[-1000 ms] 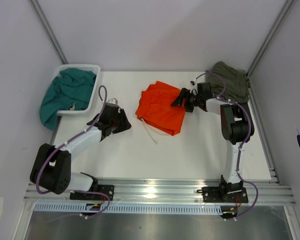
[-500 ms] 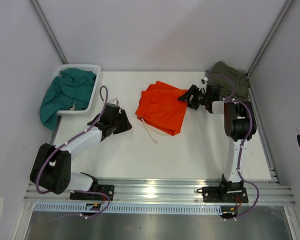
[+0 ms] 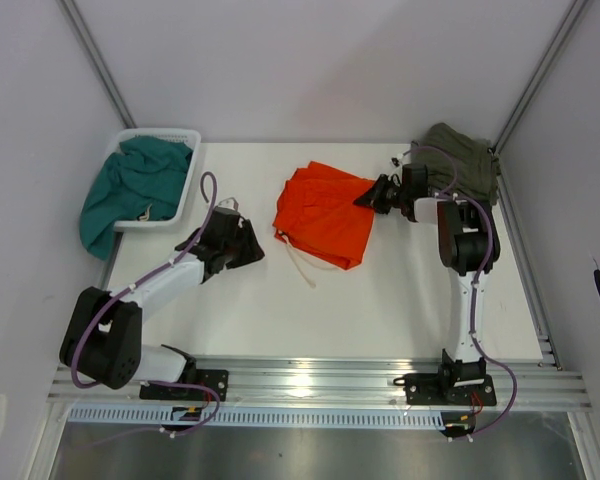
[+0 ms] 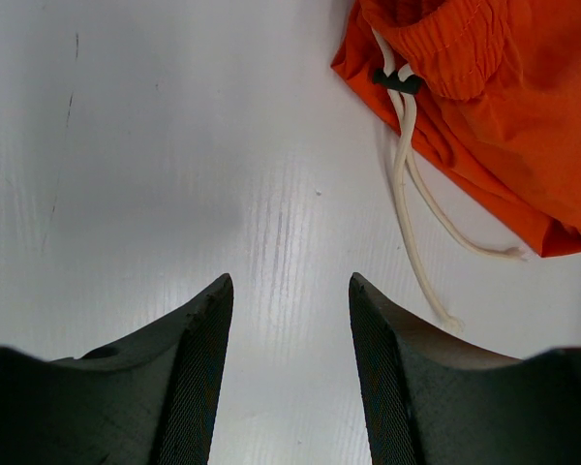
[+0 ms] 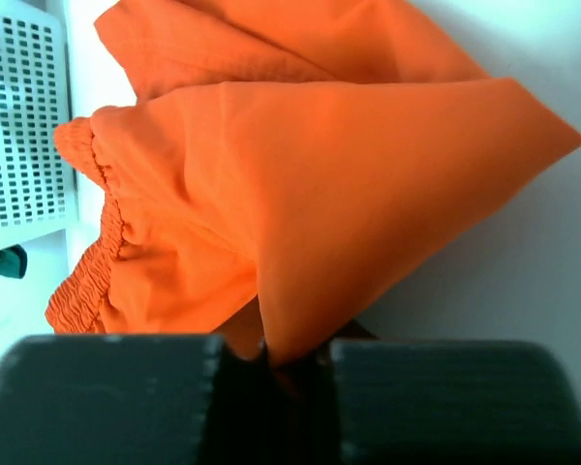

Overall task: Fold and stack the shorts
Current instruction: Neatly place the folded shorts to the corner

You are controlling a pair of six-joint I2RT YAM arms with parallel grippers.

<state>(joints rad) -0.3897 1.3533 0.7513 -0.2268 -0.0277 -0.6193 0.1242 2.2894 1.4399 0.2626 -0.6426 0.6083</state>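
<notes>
The orange shorts (image 3: 325, 215) lie folded at mid-table, their white drawstring (image 3: 300, 268) trailing toward the front. My right gripper (image 3: 368, 197) is at their right corner and is shut on a pinch of the orange fabric (image 5: 320, 194), which runs down between the jaws (image 5: 290, 354). My left gripper (image 3: 252, 247) hovers low over bare table to the left of the shorts, open and holding nothing (image 4: 290, 281). In the left wrist view the gathered waistband (image 4: 465, 58) and drawstring (image 4: 407, 194) sit ahead and to the right.
Olive-green shorts (image 3: 465, 160) lie in a heap at the back right, just behind the right arm. A white basket (image 3: 160, 133) at the back left holds a teal garment (image 3: 130, 190) that spills over its left side.
The right gripper drew back to the shorts' right corner and closed on the fabric there. The left arm has not moved.
</notes>
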